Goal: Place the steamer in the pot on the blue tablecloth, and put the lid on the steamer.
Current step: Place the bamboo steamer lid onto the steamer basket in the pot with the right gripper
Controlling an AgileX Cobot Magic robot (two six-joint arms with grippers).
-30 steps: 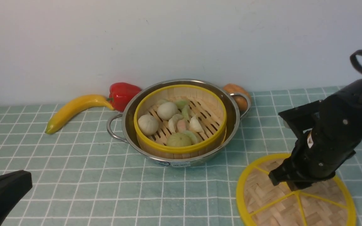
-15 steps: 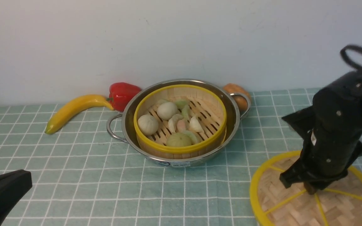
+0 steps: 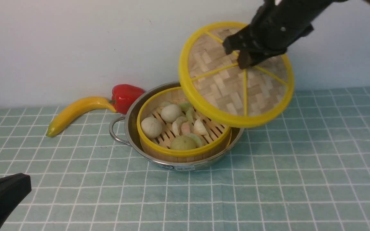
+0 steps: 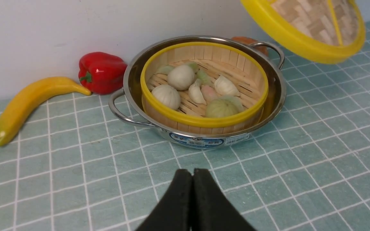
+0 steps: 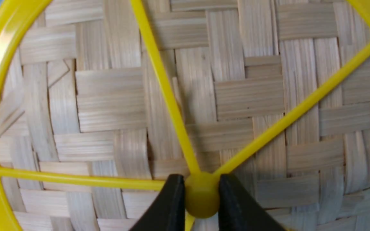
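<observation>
Front, left wrist: same pot [image 3: 131, 125]

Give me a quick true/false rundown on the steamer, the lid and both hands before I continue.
1. The steamer sits inside the pot. True.
2. The lid rests on the steamer. False: the right hand holds it aloft, tilted, by its knob.
3. The left hand is open. False: it is shut and empty.
4. A banana lies beside the red bell pepper. True.
</observation>
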